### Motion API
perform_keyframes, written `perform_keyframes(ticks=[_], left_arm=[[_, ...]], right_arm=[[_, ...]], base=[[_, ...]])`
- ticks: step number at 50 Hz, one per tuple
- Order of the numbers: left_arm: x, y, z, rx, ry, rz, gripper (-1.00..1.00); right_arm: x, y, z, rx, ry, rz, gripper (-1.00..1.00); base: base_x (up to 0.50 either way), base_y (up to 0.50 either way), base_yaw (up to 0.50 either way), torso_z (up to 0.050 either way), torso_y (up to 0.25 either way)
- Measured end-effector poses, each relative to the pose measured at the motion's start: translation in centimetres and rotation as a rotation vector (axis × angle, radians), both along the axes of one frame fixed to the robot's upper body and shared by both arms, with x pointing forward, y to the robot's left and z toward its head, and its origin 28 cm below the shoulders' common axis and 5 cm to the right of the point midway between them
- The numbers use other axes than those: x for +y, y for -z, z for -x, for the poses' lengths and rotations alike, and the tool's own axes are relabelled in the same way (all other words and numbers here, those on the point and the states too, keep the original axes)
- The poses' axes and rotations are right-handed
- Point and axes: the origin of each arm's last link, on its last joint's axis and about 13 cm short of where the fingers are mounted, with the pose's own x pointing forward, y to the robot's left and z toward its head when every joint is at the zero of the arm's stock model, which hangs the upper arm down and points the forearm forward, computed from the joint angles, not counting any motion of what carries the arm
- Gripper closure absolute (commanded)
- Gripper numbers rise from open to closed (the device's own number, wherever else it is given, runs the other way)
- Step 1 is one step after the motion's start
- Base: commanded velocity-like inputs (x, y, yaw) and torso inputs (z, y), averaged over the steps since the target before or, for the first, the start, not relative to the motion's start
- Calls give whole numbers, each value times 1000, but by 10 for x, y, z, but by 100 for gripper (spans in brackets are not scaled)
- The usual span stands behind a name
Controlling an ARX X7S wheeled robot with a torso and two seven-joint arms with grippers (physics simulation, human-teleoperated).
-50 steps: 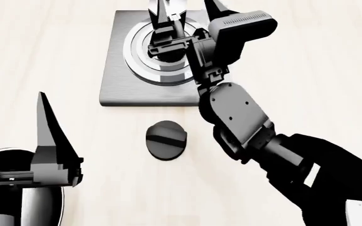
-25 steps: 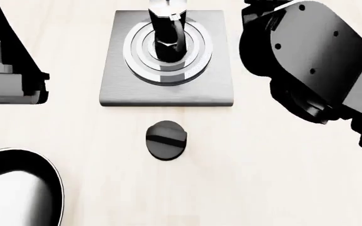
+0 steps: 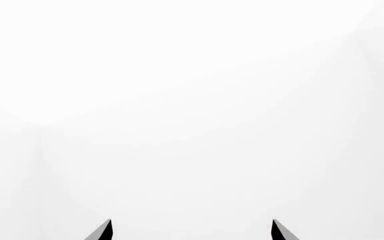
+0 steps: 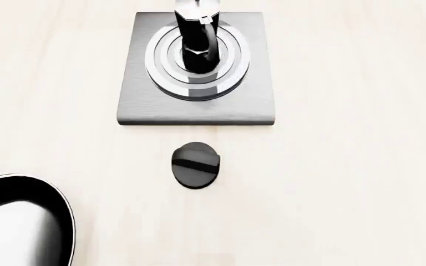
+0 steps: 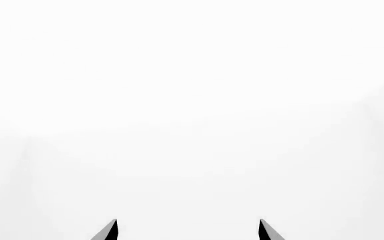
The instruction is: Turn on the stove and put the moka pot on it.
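In the head view the grey square stove (image 4: 139,105) lies at the far middle of the table. The black moka pot (image 4: 197,44) stands upright on its ring burner, its silvery lid cut off by the frame's top edge. The round black knob (image 4: 195,165) lies on the table in front of the stove. Neither arm shows in the head view. My left gripper (image 3: 192,230) is open and empty, facing only blank white. My right gripper (image 5: 188,230) is open and empty, facing blank white too.
The rim of a round black frying pan (image 4: 50,194) with a shiny inside shows at the near left corner of the head view. The table (image 4: 346,166) is pale wood.
Both arms have withdrawn out of the head view. The right gripper has let go of the moka pot, which stays upright on the burner.
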Motion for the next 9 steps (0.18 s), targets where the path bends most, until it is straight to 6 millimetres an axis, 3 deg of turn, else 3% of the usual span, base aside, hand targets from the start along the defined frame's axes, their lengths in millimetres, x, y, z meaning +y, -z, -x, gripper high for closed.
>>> perform_keyframes(ticks=[9], left_arm=[[-2, -17, 15, -51, 6, -30, -100]], right_arm=[[-26, -5, 31, -35, 95, -35, -100]], base=[[0, 0, 0, 0, 0]])
